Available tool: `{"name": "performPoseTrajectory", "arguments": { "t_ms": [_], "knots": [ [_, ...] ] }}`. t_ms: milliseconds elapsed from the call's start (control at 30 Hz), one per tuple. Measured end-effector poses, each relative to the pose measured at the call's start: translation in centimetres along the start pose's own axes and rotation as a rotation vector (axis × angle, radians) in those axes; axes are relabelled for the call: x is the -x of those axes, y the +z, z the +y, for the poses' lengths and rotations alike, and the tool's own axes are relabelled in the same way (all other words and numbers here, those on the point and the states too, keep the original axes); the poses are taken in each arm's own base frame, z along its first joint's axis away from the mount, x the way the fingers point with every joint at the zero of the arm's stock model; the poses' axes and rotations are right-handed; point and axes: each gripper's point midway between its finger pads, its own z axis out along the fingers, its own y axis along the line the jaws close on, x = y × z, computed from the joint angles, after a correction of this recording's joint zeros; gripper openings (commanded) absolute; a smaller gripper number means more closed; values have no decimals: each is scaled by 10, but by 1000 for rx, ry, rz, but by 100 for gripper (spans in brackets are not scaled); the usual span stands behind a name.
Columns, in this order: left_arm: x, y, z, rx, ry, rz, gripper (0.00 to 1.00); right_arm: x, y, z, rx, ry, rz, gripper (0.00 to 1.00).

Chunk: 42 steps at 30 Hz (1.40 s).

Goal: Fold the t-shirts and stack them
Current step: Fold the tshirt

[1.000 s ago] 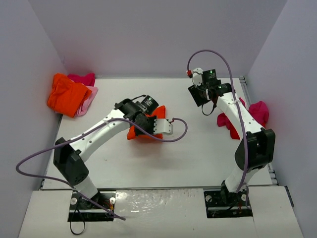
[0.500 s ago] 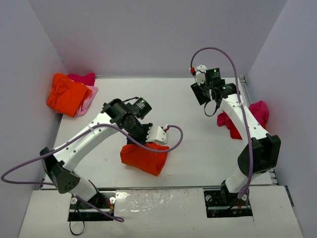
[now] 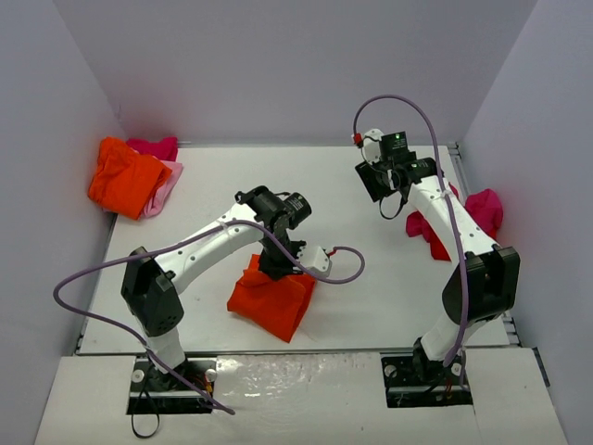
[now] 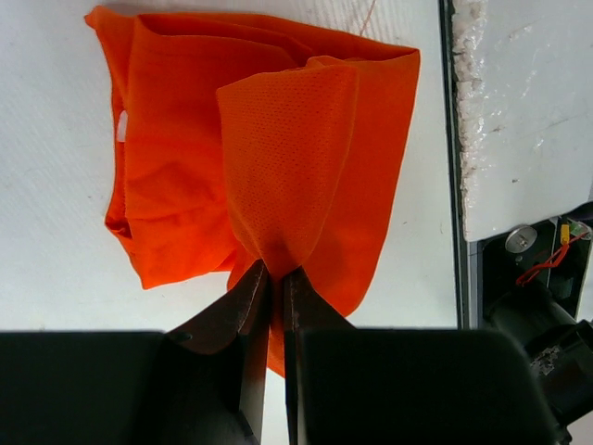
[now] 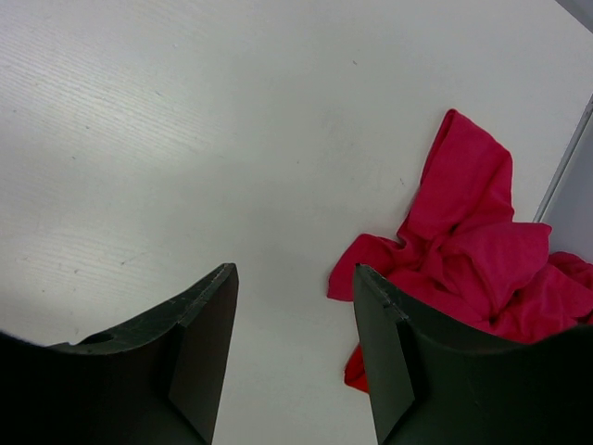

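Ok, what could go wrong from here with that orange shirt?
The left pincer pinches only a thin fold of the orange shirt, so it might slip out. The shirt lies bunched close to the table edge; dragging it nearer could pull it over.

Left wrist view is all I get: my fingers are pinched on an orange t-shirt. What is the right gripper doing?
Observer: The right gripper is open and empty, above bare table, next to a crumpled magenta-pink t-shirt.
Operator: Any pile started for the orange t-shirt I hold?
Observer: Yes, in the far left corner: a second orange t-shirt lies on top of pink t-shirts.
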Motion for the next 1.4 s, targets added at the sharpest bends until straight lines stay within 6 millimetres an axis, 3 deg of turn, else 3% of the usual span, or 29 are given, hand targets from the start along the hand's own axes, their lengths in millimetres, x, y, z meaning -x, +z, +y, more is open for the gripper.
{"name": "performPoseTrajectory", "arguments": {
  "t_ms": [300, 533, 567, 633, 700, 900, 967, 1000, 1033, 1167, 1267, 1300, 1400],
  "knots": [
    [-5, 4, -10, -24, 22, 16, 0, -1, 1, 0, 0, 4, 3, 50],
    [-9, 14, 4, -40, 24, 32, 1, -7, 11, 3, 9, 0, 30, 50],
    [-9, 18, 9, -46, 22, 36, 5, -8, 13, 4, 12, -1, 37, 50],
    [-9, 30, 21, -60, 18, 45, 25, -12, 19, 6, 17, -3, 54, 50],
    [-10, 45, 34, -67, 8, 52, 64, -16, 25, 8, 23, -4, 70, 50],
    [-6, 83, 82, 28, -50, 39, 74, -23, 37, 11, 32, -7, 99, 50],
    [-2, 84, 103, 114, -88, 23, 74, -25, 40, 10, 25, -5, 107, 36],
    [0, 83, 113, 158, -108, 12, 75, -25, 42, 8, 21, -2, 109, 18],
    [2, 78, 123, 200, -135, -4, 75, -26, 42, 7, 21, 2, 109, 3],
    [9, 35, 173, 382, -275, -123, 75, -20, 39, 7, 57, 7, 80, 0],
    [-7, -16, 208, 527, -387, -216, 77, -17, 32, 17, 127, -5, 60, 35],
    [-18, -35, 216, 578, -430, -238, 77, -17, 28, 23, 166, -16, 58, 40],
    [-63, -88, 226, 706, -559, -288, 79, -19, 14, 52, 319, -71, 72, 36]
  ]
}}
